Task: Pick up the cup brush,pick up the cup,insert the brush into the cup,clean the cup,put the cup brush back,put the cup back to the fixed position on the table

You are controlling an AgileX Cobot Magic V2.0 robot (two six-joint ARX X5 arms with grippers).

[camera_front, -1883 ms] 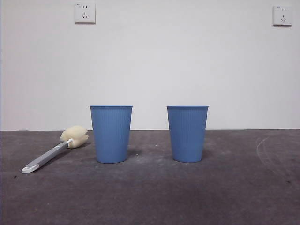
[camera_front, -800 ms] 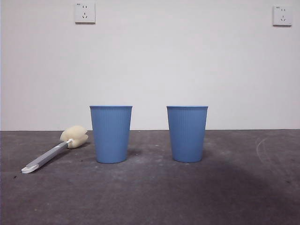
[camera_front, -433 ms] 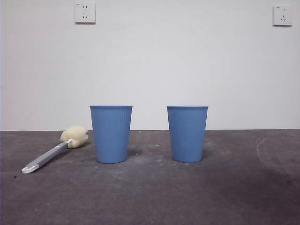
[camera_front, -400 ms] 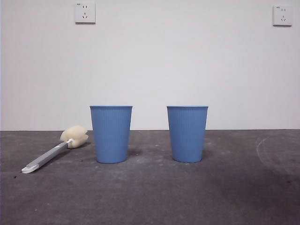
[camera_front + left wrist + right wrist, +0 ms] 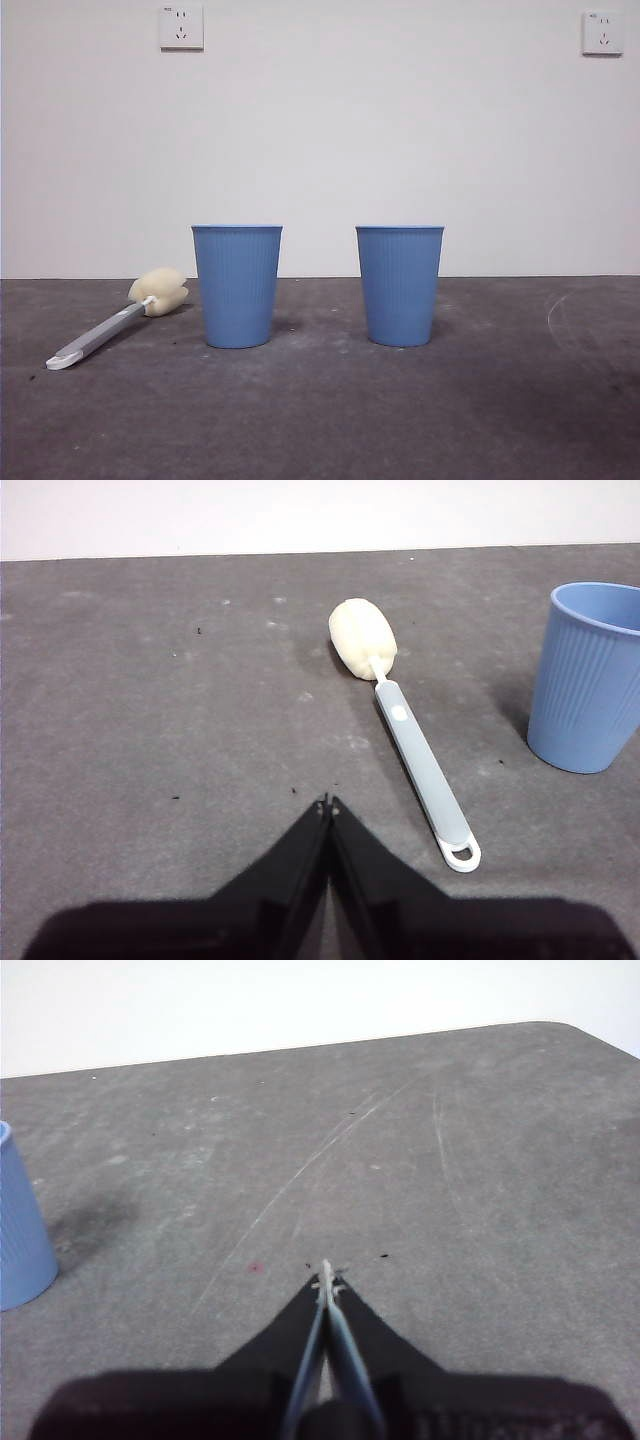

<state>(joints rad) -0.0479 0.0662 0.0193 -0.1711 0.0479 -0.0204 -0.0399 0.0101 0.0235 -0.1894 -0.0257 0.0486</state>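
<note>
The cup brush (image 5: 112,322) lies flat on the table (image 5: 320,420) at the left, its cream sponge head toward the wall. Two blue ribbed cups stand upright: one (image 5: 237,285) beside the brush, one (image 5: 400,285) to its right. In the left wrist view the brush (image 5: 405,727) lies just ahead of my left gripper (image 5: 327,805), which is shut and empty; a blue cup (image 5: 585,675) stands beyond the handle. My right gripper (image 5: 326,1272) is shut and empty over bare table, a blue cup (image 5: 20,1220) off to its side. Neither gripper shows in the front view.
A white wall stands behind the table with two sockets (image 5: 181,27) high up. The table's rounded far corner (image 5: 570,1030) shows in the right wrist view. Pale scratch marks (image 5: 300,1175) cross the surface there.
A faint shadow on the table's right front has shifted and faded. The brush and both cups have not moved.
</note>
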